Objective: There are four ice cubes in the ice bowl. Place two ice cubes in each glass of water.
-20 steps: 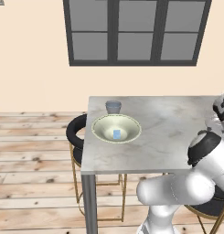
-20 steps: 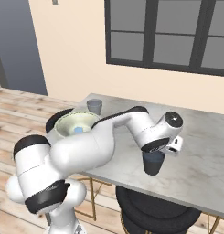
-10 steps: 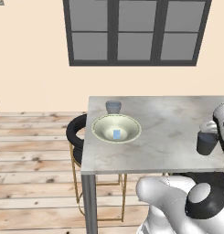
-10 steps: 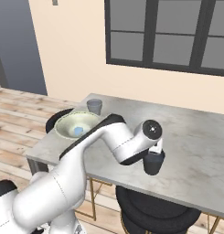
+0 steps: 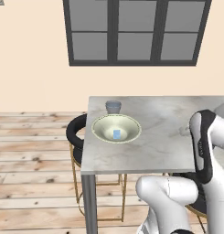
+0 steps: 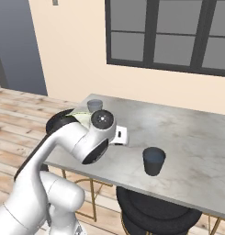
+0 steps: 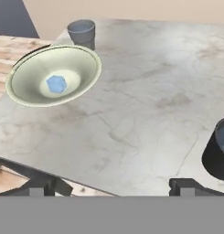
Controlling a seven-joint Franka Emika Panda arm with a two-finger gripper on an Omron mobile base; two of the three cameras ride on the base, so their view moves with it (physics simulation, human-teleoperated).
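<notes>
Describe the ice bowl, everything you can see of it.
The ice bowl is wide, shallow and round, pale cream-green with a thin rim and a smooth glazed look. It stands upright on the grey marble table near one corner, close beside a small grey-blue glass; whether they touch I cannot tell. A pale blue ice cube lies at its bottom. Nothing grips it.

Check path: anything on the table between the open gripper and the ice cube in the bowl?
Nothing visible. In the hand view, bare marble lies between the gripper and the ice bowl holding the ice cube. One glass stands behind the bowl, the other off to the side.
</notes>
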